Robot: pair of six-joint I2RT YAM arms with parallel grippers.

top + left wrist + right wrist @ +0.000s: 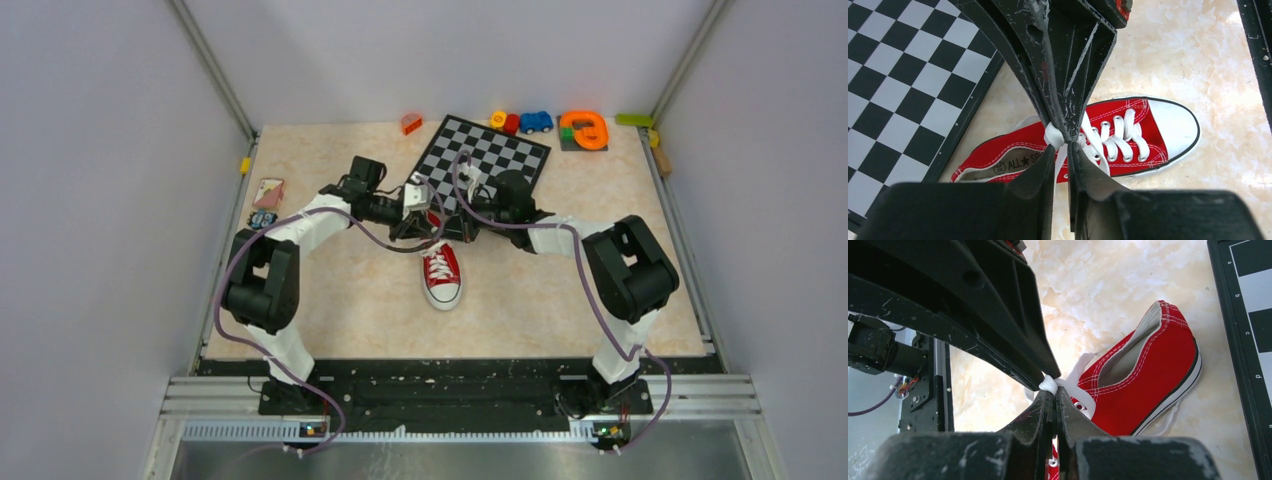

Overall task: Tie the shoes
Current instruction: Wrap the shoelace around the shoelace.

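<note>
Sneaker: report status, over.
Right gripper shut on white lace. Left gripper close around same lace, grip unclear. Sneaker upright, no bow seen. Chessboard beside heel, nothing blocking.

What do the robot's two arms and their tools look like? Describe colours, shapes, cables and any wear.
The left arm and right arm match: bulky black joint housings joined by white links, each trailed by a looping purplish cable. The left tool and right tool have black, wedge-shaped fingers tapering to narrow tips, heavily scuffed with pale scratches.
</note>
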